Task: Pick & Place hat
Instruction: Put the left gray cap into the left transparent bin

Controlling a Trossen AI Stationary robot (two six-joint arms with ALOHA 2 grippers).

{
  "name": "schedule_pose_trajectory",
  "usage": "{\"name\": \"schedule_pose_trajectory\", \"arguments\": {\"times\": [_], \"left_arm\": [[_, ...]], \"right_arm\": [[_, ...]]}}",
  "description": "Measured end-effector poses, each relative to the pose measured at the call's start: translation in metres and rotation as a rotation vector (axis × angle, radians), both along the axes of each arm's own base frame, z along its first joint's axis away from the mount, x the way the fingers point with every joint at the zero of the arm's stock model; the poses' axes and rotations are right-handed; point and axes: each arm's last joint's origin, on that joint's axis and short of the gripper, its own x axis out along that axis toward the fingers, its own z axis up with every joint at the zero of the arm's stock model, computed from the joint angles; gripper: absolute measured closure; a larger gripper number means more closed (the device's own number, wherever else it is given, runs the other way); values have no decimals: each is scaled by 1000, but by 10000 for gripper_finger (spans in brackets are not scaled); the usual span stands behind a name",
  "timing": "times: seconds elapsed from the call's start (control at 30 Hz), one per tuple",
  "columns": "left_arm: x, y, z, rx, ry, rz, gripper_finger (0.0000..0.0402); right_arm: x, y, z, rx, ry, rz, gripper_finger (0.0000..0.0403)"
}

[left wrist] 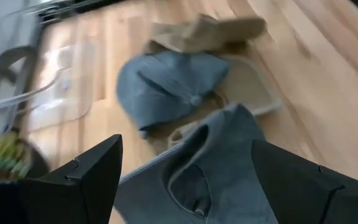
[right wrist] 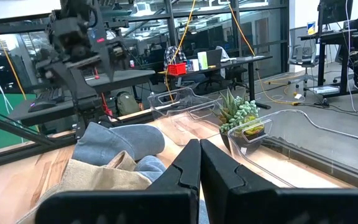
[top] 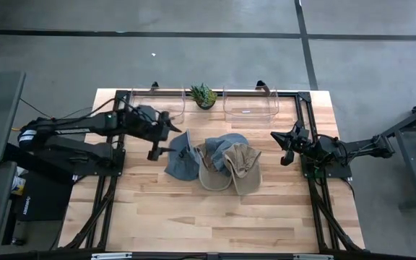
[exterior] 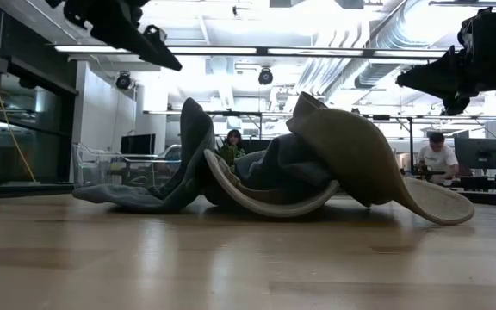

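Observation:
Four hats lie in a heap at the table's middle. A blue-grey hat (top: 183,157) is on the left, a blue cap (top: 226,143) and a tan one are in the middle, and a tan hat (top: 243,167) on the right rests partly on the others. My left gripper (top: 165,137) is open and hovers above the blue-grey hat's left edge. In the left wrist view (left wrist: 186,142) its fingers stand wide apart over that hat (left wrist: 197,180). My right gripper (top: 284,148) is shut and empty, raised to the right of the heap; it also shows in the right wrist view (right wrist: 199,146).
Two clear plastic bins (top: 157,102) (top: 251,105) stand at the table's far edge, with a small potted plant (top: 204,95) between them. Bare wood lies in front of the heap (top: 208,217). People sit at desks in the room beyond (exterior: 437,155).

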Motion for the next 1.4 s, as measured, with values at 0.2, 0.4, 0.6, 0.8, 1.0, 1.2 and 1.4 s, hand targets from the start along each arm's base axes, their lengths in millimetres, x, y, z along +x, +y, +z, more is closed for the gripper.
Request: {"name": "schedule_pose_trajectory", "arguments": {"times": [0.2,0.4,0.6,0.8,1.0,1.2,1.4], "left_arm": [[21,-12,-20,100,96,-110,87],[35,-18,-36,194,168,-154,87],[46,-18,-39,236,135,-124,87],[48,-16,-41,396,148,-188,87],[52,-16,-49,435,196,-238,87],[63,-15,-63,465,230,-241,87],[70,-13,-72,481,248,-221,87]], "right_arm": [[0,0,0,0,0,0,402],[0,0,0,0,-1,0,402],[0,0,0,0,0,0,402],[0,0,0,0,-1,0,402],[0,0,0,0,0,0,402],[0,0,0,0,0,0,402],[0,0,0,0,1,0,402]]}}
